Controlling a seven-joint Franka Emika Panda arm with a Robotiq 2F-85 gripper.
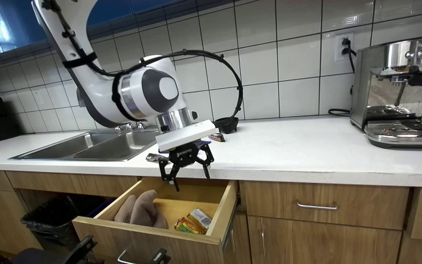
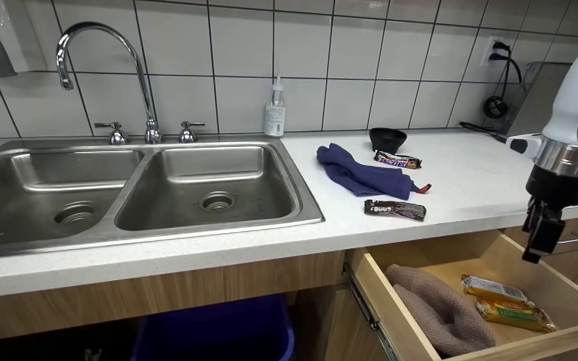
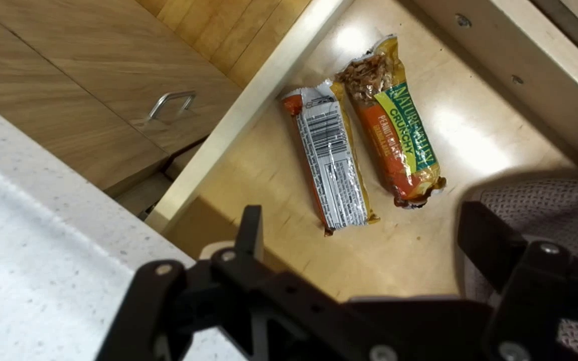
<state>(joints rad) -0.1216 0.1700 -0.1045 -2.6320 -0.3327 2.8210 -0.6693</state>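
Above the pulled-out wooden drawer, my gripper points downward, its fingers spread wide apart. Nothing sits between the fingertips in the wrist view. Two wrapped granola bars lie side by side on the drawer's bottom: one shows its barcode side, the other its orange and green Nature Valley front. Both are below the gripper and apart from it. A mauve knitted cloth is bunched in the same drawer; in the wrist view it lies behind the right finger.
On the white counter are a blue cloth, two dark-wrapped bars and a black bowl. A double sink lies beside them. An espresso machine stands on the counter. Below the counter is a black-lined bin.
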